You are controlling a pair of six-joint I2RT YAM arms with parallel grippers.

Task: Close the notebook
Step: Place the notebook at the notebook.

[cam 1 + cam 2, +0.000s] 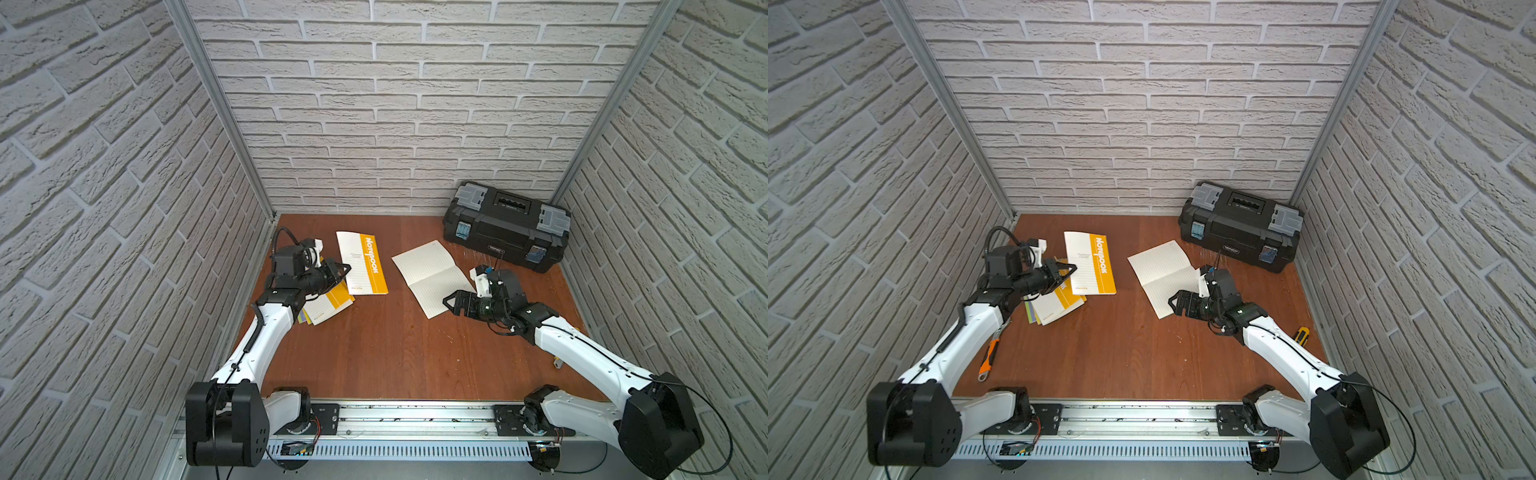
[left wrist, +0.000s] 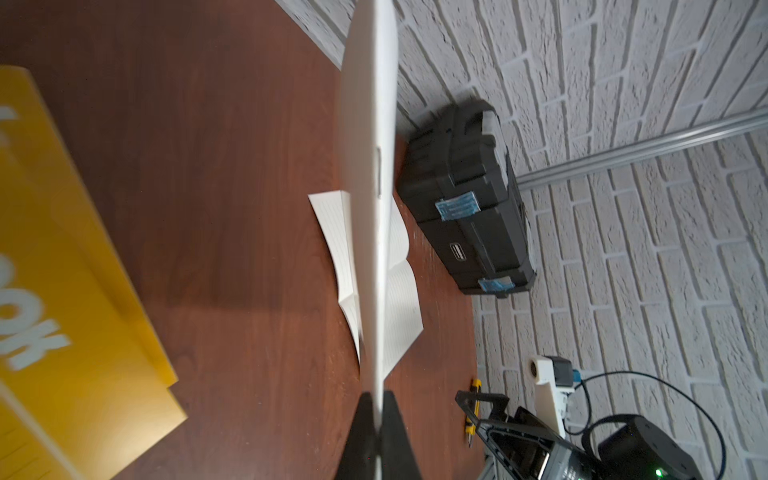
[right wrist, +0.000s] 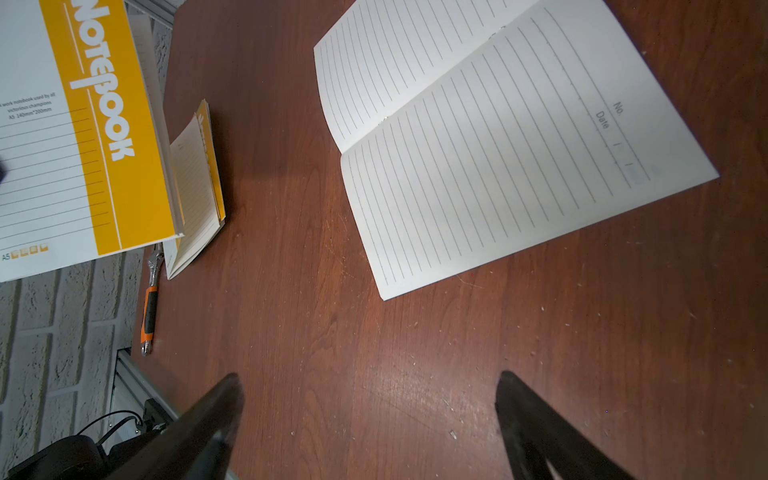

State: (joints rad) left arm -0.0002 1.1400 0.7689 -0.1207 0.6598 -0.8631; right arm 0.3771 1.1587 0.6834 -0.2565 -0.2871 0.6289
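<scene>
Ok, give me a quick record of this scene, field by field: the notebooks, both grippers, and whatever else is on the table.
open notebook: lined pages up, flat on the table, not yet closed
left gripper: shut on an edge of the yellow-and-white notebook, holding it up off the table
right gripper: open, empty, close to the open notebook, not touching
notebook stack: partly under the left arm
toolbox: black, lid down, back corner
wrench: orange handle, beside the left arm
</scene>
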